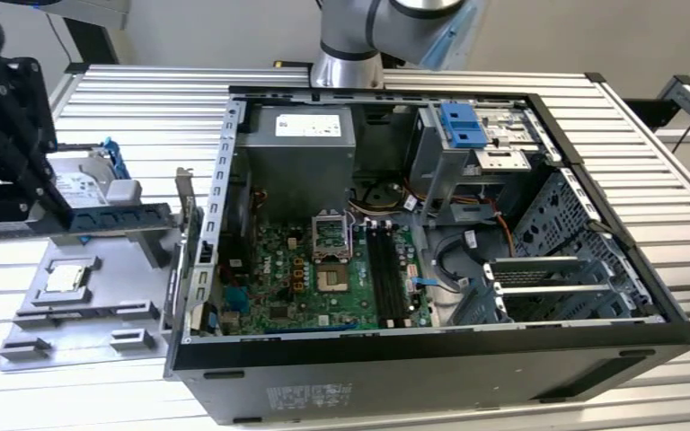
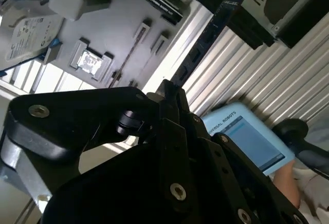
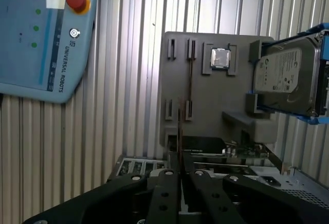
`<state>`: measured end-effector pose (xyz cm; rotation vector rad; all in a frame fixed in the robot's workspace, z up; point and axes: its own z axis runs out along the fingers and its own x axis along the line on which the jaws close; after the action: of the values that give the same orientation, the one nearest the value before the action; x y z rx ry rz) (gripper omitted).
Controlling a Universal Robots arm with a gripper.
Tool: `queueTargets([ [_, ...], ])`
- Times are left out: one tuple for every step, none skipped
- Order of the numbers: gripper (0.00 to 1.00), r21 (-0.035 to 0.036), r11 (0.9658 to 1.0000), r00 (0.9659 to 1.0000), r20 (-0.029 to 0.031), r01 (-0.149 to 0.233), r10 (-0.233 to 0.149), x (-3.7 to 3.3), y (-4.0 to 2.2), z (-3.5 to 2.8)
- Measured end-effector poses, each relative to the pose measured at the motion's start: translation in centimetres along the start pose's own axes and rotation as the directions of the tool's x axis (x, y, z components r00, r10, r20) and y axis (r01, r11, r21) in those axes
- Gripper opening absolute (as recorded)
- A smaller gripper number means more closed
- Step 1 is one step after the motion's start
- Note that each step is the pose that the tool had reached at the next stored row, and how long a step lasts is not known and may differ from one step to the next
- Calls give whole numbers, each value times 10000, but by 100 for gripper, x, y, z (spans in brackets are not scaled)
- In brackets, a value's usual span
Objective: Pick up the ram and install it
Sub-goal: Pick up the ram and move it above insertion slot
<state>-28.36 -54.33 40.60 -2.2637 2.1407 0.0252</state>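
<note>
A robotics lab bench is indicated. An opened computer case (image 1: 441, 377) is laid on a slatted aluminium table (image 1: 141, 99), and a blue teach pendant (image 3: 36, 34) is seen held by a person over the slats.

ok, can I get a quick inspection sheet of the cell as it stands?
Surface: slatted aluminium table carrying an open PC case and a grey fixture tray.
Job's things: ram held above the tray, outside the case; motherboard memory slots look empty.
Clutter: hard drive in blue frame and processor chip on the tray.
Grippers: hand shut on the ram, which sits edge-on in its grip in the first wrist view.
Cables: wire bundles inside the case; nothing seen near the hand.
Surroundings: teach pendant with a red button, over the table slats; arm base beyond the case.
</note>
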Motion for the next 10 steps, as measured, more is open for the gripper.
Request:
queueTargets([
  [0, 0, 10000, 10000, 0, 1, -1, 2, -46, 0],
  [0, 0, 10000, 10000, 0, 2, -2, 5, -91, 1],
  [0, 0, 10000, 10000, 0, 3, -3, 8, -136, 1],
  [0, 0, 10000, 10000, 0, 5, -5, 10, -184, 1],
  [0, 0, 10000, 10000, 0, 5, -5, 13, -227, 2],
  [0, 0, 10000, 10000, 0, 6, -6, 15, -273, 2],
  [0, 0, 10000, 10000, 1, 7, -7, 18, -320, 3],
  [0, 0, 10000, 10000, 1, 9, -9, 21, -366, 3],
  [0, 0, 10000, 10000, 1, 10, -10, 23, -411, 4],
  [0, 0, 10000, 10000, 0, 10, -10, 25, -457, 5],
])
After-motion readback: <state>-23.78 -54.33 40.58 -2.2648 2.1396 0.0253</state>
